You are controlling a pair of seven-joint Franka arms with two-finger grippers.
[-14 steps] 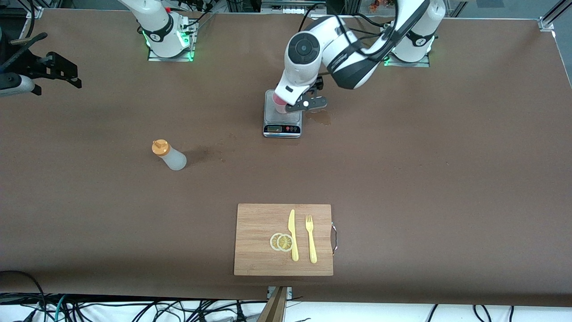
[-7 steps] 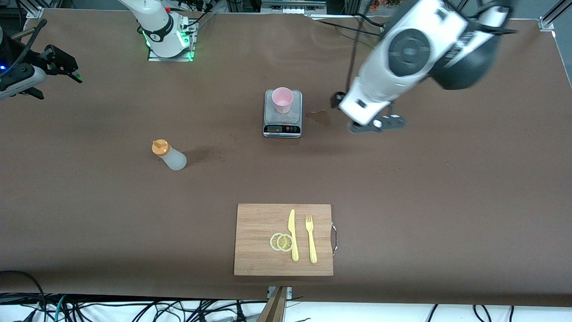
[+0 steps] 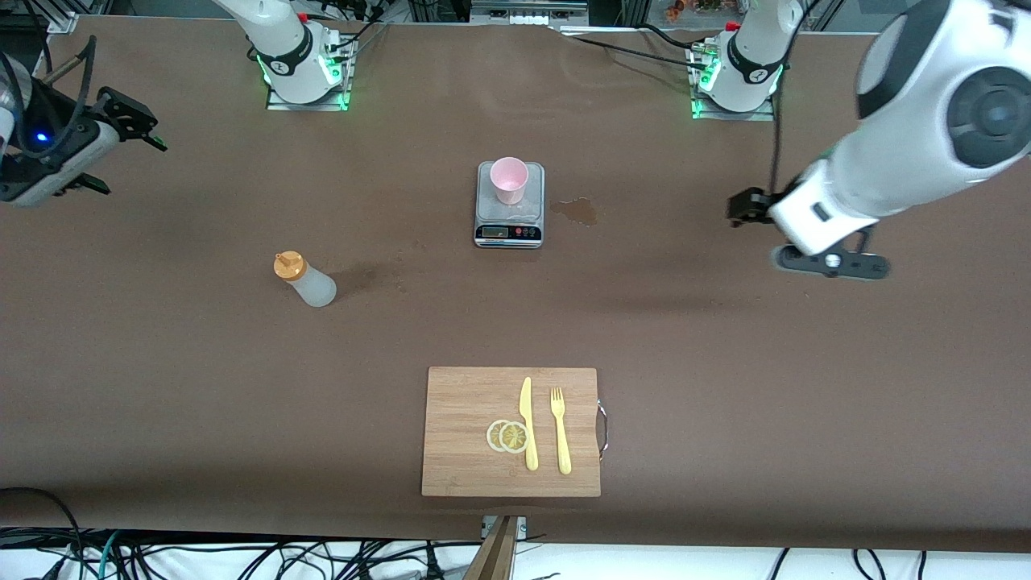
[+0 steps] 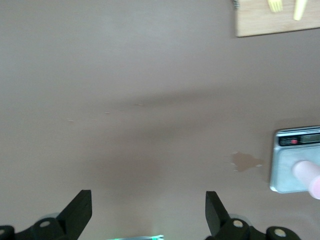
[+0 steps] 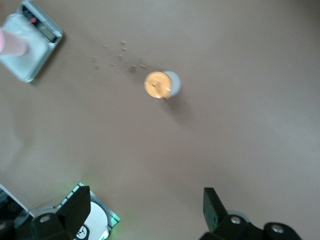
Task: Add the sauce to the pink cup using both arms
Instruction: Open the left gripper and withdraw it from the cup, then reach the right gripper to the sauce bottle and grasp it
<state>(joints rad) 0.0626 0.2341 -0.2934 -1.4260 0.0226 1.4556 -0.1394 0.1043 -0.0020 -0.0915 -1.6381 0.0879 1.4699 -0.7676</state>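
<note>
The pink cup (image 3: 509, 179) stands upright on a small kitchen scale (image 3: 509, 216) in the middle of the table; it also shows in the left wrist view (image 4: 306, 175) and the right wrist view (image 5: 11, 42). The squeeze bottle (image 3: 304, 279) with its orange cap stands on the table, toward the right arm's end and nearer the front camera than the scale; the right wrist view shows it from above (image 5: 161, 84). My left gripper (image 3: 753, 208) is open and empty, over bare table toward the left arm's end (image 4: 148, 212). My right gripper (image 3: 121, 145) is open and empty, high at the right arm's end (image 5: 146, 207).
A wooden cutting board (image 3: 463, 459) with a yellow knife (image 3: 527, 423), a yellow fork (image 3: 560, 431) and lemon slices (image 3: 507, 436) lies near the front edge. A wet stain (image 3: 576, 209) marks the table beside the scale. The right arm's base (image 5: 87, 220) shows under the right gripper.
My left gripper let go of the pink cup on the scale and swung away toward the left arm's end. My right gripper shifted slightly.
</note>
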